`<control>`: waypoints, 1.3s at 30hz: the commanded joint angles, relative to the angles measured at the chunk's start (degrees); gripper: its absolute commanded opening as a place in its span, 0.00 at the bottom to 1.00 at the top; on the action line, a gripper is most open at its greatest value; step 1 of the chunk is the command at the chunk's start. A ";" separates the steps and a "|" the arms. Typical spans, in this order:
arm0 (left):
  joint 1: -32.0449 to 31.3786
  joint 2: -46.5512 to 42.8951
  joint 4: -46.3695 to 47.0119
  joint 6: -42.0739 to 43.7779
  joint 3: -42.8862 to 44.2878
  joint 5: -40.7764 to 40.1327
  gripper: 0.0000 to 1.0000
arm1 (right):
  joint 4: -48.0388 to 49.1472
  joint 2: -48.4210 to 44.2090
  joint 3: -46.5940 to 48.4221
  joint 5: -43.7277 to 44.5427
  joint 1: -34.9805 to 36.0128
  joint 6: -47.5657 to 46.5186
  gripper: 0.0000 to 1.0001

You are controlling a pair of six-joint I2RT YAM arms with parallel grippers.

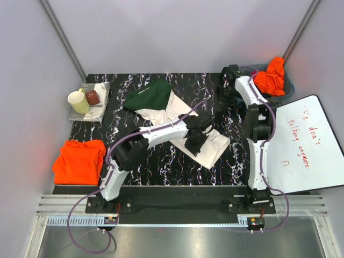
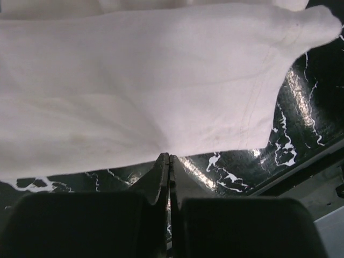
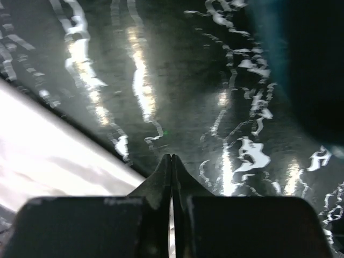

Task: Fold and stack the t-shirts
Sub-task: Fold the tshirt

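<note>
Grey walls close in a black marbled table [image 1: 161, 166]. In the middle lies the cream shirt [image 1: 177, 105], rumpled and part folded, with a green shirt toward the back. The left hand [image 2: 169, 157] reaches across to it, fingers pressed shut right at the cloth's edge. This looks like a hold to drag or turn over a fold, though I cannot tell whether any hem is nipped. The right hand [image 3: 171, 157] is shut and holds nothing. It hangs over bare table at the back right beside the bin [image 1: 287, 83], probably keeping out of the way.

I count four shirts: the cream one, the green one, a folded orange shirt [image 1: 79, 160] at the left that starts the stack, and an orange heap [image 1: 271, 75] waiting in the bin. There is also one board [image 1: 306, 145] and one tray [image 1: 102, 88] with a mug [image 1: 78, 102] and a brown cup [image 1: 93, 97].
</note>
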 commanded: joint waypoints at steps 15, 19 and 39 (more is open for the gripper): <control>0.99 -1.08 -4.35 -2.78 -12.25 -2.42 0.00 | -0.78 -3.64 5.43 -11.75 2.29 -1.31 0.00; 2.75 -7.16 -8.99 -4.54 -17.98 -6.03 0.00 | -0.95 -3.03 6.22 -13.43 2.99 -1.66 0.00; 10.30 -38.61 -23.25 -13.06 -19.69 -21.59 0.00 | 3.86 11.03 26.08 -10.09 23.20 -2.98 0.02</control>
